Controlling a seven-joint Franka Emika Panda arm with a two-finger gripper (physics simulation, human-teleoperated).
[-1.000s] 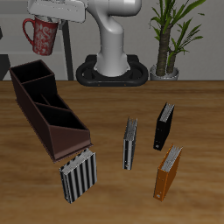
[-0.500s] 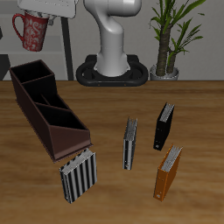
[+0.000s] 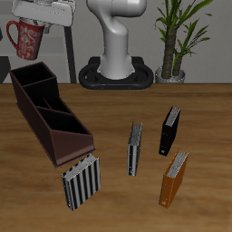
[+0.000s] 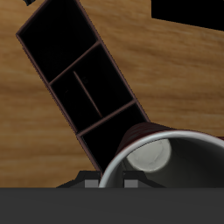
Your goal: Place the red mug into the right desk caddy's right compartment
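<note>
Franka gripper [image 3: 38,20] holds the red mug [image 3: 26,40] aloft, well above the table [image 3: 109,118] and just past the back end of the right desk caddy [image 3: 50,109]. Fingers are clamped on the mug's rim; mug hangs upright below them, handle [image 3: 12,37] twd the picture's edge.

Key relation: the caddy's long axis runs diagonally from table's back twd its front edge, and the mug sits over/behind the back end. Wrist view looks straight down past the mug's rim [image 4: 166,153], w/ the nearest end bay [image 4: 109,136] partly hidden behind it, the slant-walled middle bays [image 4: 92,83] beyond, and another end bay farthest off. Judged from this, the right compartment [image 3: 31,75] is prob. the squarish bay nearest the mug; a short shift over it, then a straight descent, seems to be what's left.

Mug: red w/ pale speckled pattern, pale inside, looped handle. Bay looks only a little wider than the mug, so alignment matters.
</note>
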